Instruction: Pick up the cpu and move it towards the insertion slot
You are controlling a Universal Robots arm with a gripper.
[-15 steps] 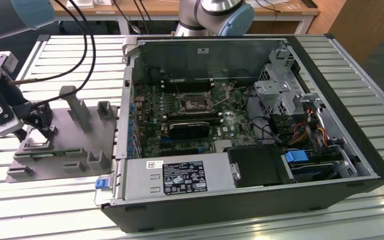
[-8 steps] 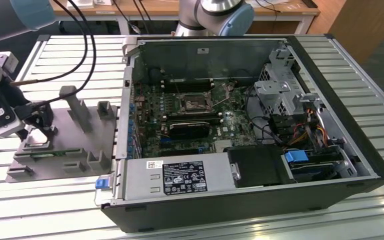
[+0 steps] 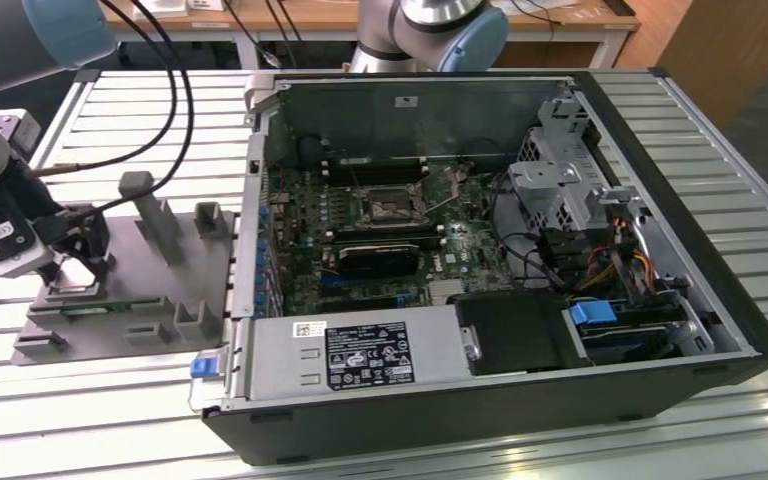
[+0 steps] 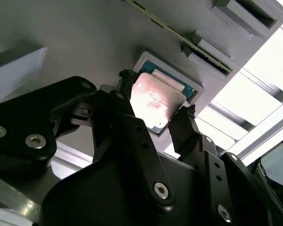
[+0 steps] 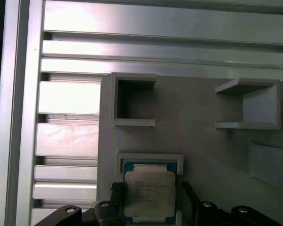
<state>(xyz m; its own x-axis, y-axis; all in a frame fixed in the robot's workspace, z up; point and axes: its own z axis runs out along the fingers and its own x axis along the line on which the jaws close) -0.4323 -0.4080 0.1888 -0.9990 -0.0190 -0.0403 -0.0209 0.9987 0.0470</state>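
The cpu is a silvery square chip with a teal rim, lying in a shallow nest on the grey holder plate. In the second wrist view the cpu sits between two black fingers that stand open at its opposite edges. My gripper is low over that plate at the exterior view's left, open around the cpu. The insertion slot is a square socket with a shiny metal frame. It lies on the motherboard inside the open computer case, far to the exterior view's right of the gripper.
Grey upright holder blocks stand on the plate between the gripper and the case wall. Black cables hang from the arm. A second arm's base stands behind the case. The table top is made of slatted aluminium rails.
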